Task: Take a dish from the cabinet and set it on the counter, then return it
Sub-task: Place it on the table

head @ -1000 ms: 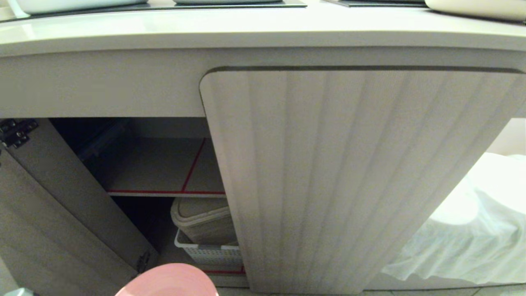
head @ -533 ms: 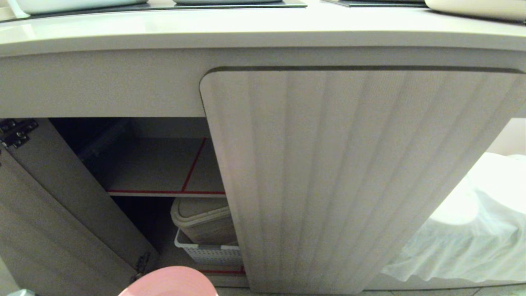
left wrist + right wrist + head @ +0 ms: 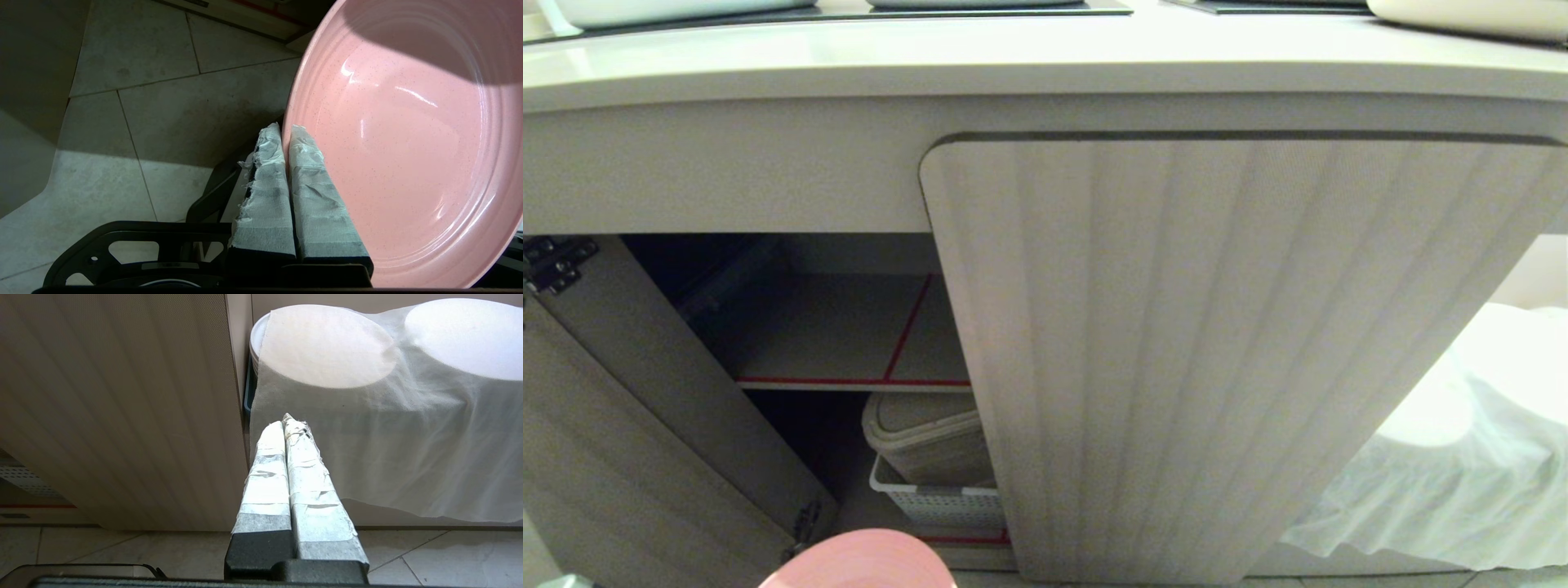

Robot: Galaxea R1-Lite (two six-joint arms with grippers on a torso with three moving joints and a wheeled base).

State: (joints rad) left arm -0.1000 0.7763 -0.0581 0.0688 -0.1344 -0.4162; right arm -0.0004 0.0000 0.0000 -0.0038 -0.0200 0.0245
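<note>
Left wrist view shows the left gripper clamped on the rim of the pink dish, held above the tiled floor. Head view shows the dish low before the cabinet, whose left door stands open, under the worktop. The right gripper is closed and empty, near a white cloth.

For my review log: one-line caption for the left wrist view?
Left gripper clamps the rim of the pink dish above the tiled floor.
</note>
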